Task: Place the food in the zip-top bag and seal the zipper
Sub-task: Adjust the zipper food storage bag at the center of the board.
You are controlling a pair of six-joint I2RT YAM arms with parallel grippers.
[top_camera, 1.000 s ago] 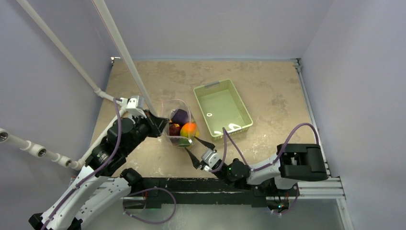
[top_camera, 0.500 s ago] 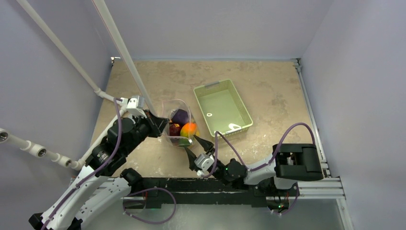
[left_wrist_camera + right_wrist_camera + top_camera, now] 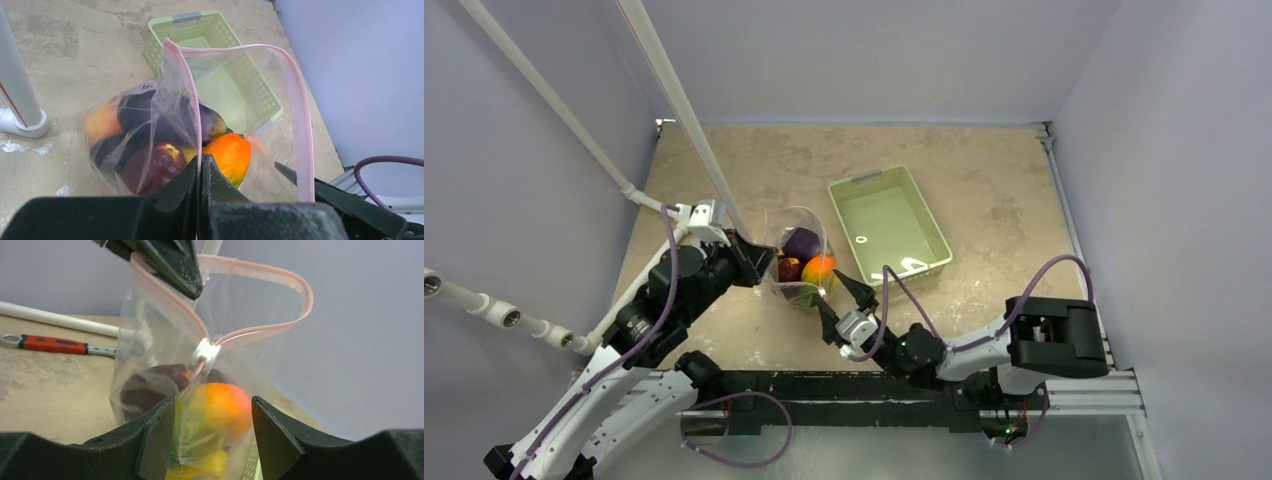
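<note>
The zip-top bag (image 3: pixel 799 255) stands upright, mouth open, pink zipper (image 3: pixel 301 125) looping round the top. Inside lies the food: an orange-yellow fruit (image 3: pixel 228 155), a dark red apple (image 3: pixel 155 167), a purple eggplant (image 3: pixel 150 107) and yellow pieces at the bottom (image 3: pixel 210 465). My left gripper (image 3: pixel 201 161) is shut on the bag's rim at its left side. My right gripper (image 3: pixel 212 407) is open, its fingers flanking the bag's near lower edge just below the white slider tab (image 3: pixel 206 351). In the top view it (image 3: pixel 831 292) sits right against the bag.
A pale green basket (image 3: pixel 884 220) stands just right of the bag. White pipes (image 3: pixel 679 110) slant over the table's left side. A red-handled wrench (image 3: pixel 50 345) lies on the table to the left of the bag.
My right gripper has advanced toward the bag and now straddles its near edge. The left gripper and the bag have stayed put.
</note>
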